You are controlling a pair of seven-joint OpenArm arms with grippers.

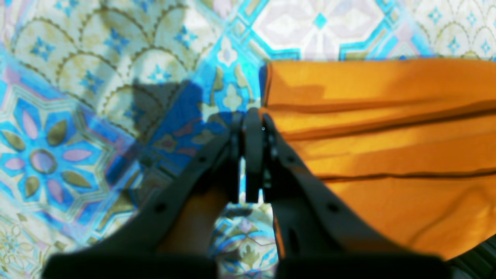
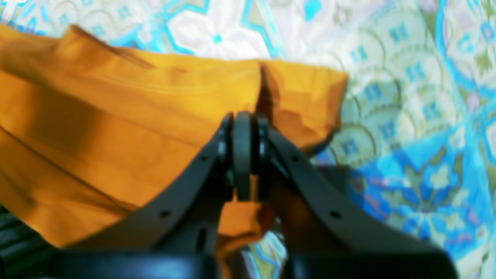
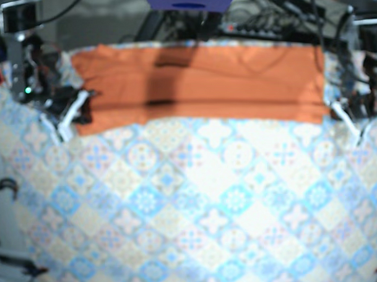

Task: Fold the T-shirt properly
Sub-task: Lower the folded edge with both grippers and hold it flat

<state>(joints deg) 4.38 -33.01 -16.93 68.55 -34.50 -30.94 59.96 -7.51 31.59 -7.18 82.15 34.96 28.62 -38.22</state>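
While both pincers are closed tight, the left pincer [image 1: 252, 116] nipping the side edge of the orange T-shirt [image 3: 203, 86] and the right pincer [image 2: 243, 118] clamped on a puckered corner at the opposite end, the garment lies as a folded band along the edge of the worktop [image 3: 204, 216] at the top of the base view. Its long axis runs side to side between my two arms, creases parallel to the straight lower hem. Below that hem spreads the broad patterned stretch of worktop.
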